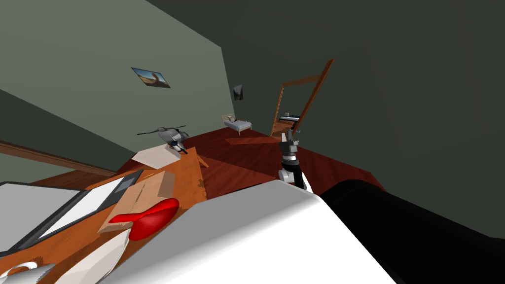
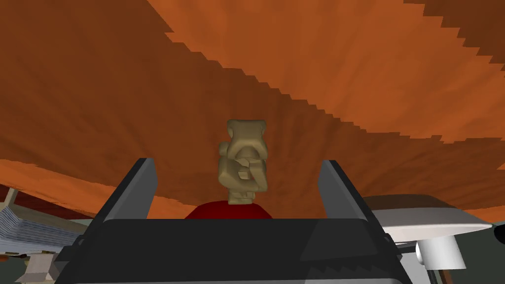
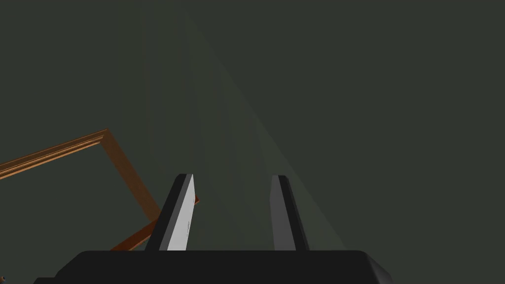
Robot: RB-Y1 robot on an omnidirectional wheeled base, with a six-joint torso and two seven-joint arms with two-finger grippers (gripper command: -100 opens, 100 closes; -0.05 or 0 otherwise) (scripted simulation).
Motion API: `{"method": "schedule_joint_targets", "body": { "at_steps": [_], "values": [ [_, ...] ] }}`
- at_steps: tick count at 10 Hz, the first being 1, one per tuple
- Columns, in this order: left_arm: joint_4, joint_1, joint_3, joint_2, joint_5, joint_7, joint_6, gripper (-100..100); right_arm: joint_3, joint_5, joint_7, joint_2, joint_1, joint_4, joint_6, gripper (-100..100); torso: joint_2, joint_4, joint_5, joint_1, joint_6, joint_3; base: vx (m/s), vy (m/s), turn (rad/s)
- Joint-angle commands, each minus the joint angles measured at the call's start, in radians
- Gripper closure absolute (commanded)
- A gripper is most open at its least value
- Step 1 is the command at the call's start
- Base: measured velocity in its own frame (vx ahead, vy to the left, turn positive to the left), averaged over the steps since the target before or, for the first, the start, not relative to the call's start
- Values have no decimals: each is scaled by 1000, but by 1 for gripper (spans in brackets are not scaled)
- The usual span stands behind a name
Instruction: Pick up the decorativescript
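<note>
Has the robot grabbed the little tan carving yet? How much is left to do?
Not yet. Done: the left gripper is lined up, with the tan carving between its open fingers. In hand: nothing so far, because the fingers stand apart from the carving's sides. Left to do: close on it and lift it away. The right gripper is open and holds nothing.

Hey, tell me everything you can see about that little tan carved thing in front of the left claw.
The tan ornament is small, matte and sandy, built of chunky rounded loops and blocks with a squarish top. It stands upright and seems to rest on an orange-brown wooden surface. A dark red rounded thing lies behind it. It sits centred between the open fingers of the left claw, which do not touch it.
</note>
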Motion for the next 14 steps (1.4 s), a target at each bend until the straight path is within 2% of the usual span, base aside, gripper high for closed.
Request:
{"method": "schedule_joint_targets", "body": {
  "at_steps": [1,2,3,4,5,7,8,9,13,14],
  "values": [
    [-3,4,-4,12,10,-24,6,-100,0,0,0,0,0,0,0,0,0,0,0,0,0,0,157,95,-13],
    [-8,3,-8,21,18,-39,10,-100,0,0,0,0,0,0,0,0,2,0,0,-1,0,1,171,105,-16],
    [-8,5,-7,17,14,-27,10,-100,0,0,0,0,0,0,0,0,2,1,0,-1,0,1,81,49,-12],
    [-8,4,-7,18,15,-30,10,0,0,0,0,0,0,0,0,0,7,1,-1,-5,0,4,15,10,-2],
    [21,-27,-11,-2,14,-40,15,-100,0,0,0,0,0,0,0,0,11,2,-2,-7,-1,6,-10,23,-52],
    [58,-66,-17,-27,13,-53,22,-100,0,0,0,0,-1,0,0,0,16,3,-1,-6,0,9,-40,45,-78],
    [43,-53,-15,-21,13,-48,22,-100,0,0,0,0,-1,0,0,0,17,4,-1,-6,0,10,-19,20,-15],
    [44,-55,-15,-22,13,-51,24,100,0,0,0,0,0,0,0,0,16,3,-1,-7,-1,9,0,0,0],
    [44,-54,-12,-27,20,-38,25,100,0,0,0,0,0,0,0,0,18,4,1,-3,3,10,2,-2,9],
    [42,-54,-14,-27,19,-39,22,0,0,0,0,0,0,0,0,0,18,4,2,-1,3,10,-2,-5,-15]
  ]
}}
